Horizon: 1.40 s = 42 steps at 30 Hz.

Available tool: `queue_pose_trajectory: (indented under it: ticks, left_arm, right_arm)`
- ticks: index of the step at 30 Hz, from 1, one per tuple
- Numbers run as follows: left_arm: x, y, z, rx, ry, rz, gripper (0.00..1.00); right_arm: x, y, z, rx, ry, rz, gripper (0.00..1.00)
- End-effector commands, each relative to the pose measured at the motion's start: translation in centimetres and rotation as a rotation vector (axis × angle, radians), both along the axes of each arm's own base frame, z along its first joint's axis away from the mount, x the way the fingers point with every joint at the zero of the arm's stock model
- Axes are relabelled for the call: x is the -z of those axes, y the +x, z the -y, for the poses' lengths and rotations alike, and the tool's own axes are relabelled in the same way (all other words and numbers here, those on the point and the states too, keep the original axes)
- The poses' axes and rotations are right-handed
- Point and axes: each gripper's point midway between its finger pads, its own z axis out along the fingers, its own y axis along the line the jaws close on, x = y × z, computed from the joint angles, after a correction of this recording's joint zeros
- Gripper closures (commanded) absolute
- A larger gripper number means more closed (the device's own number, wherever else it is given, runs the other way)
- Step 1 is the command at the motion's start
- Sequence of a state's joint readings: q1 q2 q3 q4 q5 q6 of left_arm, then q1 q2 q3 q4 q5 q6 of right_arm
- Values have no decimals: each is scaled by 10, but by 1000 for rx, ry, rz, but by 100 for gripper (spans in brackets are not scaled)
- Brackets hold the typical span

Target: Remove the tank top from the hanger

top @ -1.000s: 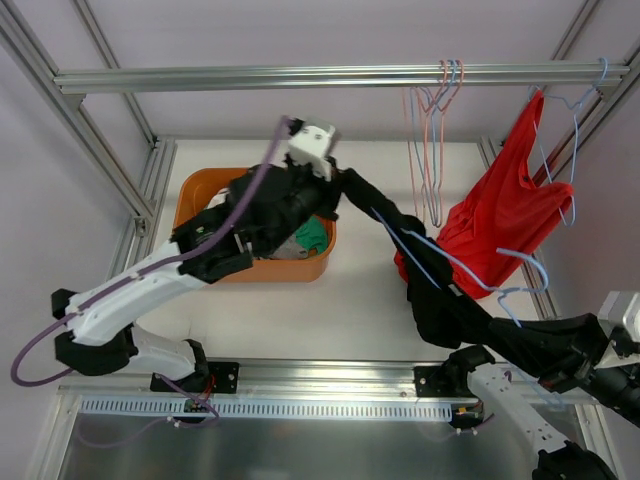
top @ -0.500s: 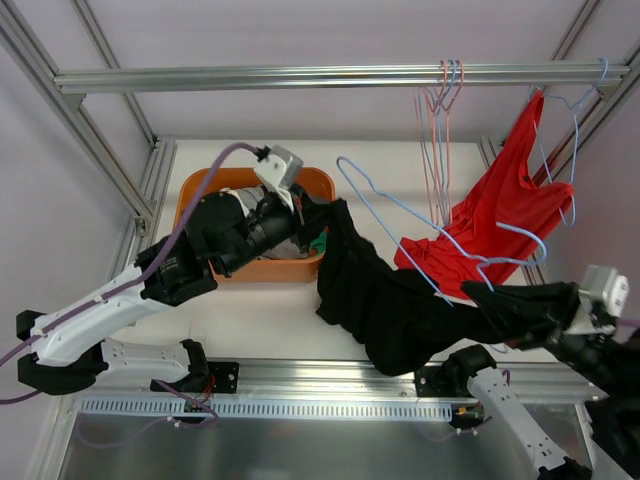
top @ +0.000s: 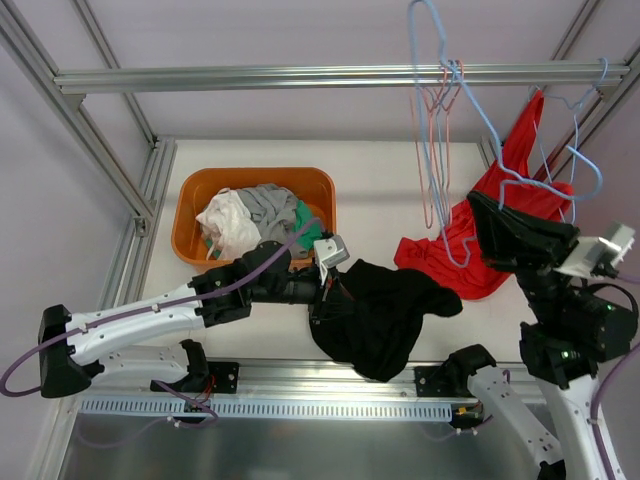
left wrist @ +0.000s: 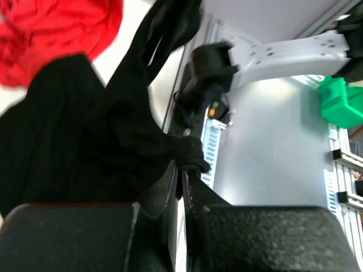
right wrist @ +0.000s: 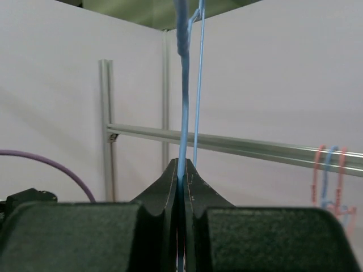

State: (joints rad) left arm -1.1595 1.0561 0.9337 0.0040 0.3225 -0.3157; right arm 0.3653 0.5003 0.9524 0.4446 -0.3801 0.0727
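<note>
Top view: bright, even, diffuse light; shadows faint; sharp. Left wrist view: blurred, tank top (left wrist: 113, 136) soft-edged. Right wrist view: near foreground unfocused.

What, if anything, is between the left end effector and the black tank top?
Nothing visible. The left end effector is shut directly on a fold of the black tank top. The blue hanger is pinched in the right end effector, raised and seemingly clear of the black fabric.

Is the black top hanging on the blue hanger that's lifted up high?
No, the black top hangs from the left gripper above the table, and the raised blue hanger is bare.
</note>
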Motion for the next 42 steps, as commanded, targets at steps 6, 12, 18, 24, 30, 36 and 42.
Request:
queue_pose_trajectory:
  ticks: [6,12,18,24,30,36,42]
  left_arm:
    - [13,8,-12,-109,-31,-35,100]
    - [37,12,-33,-181,33,-42,100]
    - [51,10,-50,-211,73,-58,100]
    - [54,10,-55,-223,94,-62,100]
    - [56,14,-48,-229,114,-65,100]
    - [74,34,-31,-312,195,-99,100]
    - [87,39,-17,-327,245,-135,37]
  right_arm:
    - [24,-7,51,314,-38,-29,100]
    - [81,5,21,156,-326,-529,100]
    - [135,26,28,224,-404,-778,100]
    - [152,59,29,301,-449,-911,100]
    - [100,107,25,410,-345,-864,100]
    - [73,173,4,493,-318,-858,100]
    - [80,222,-9,551,-340,-895,100]
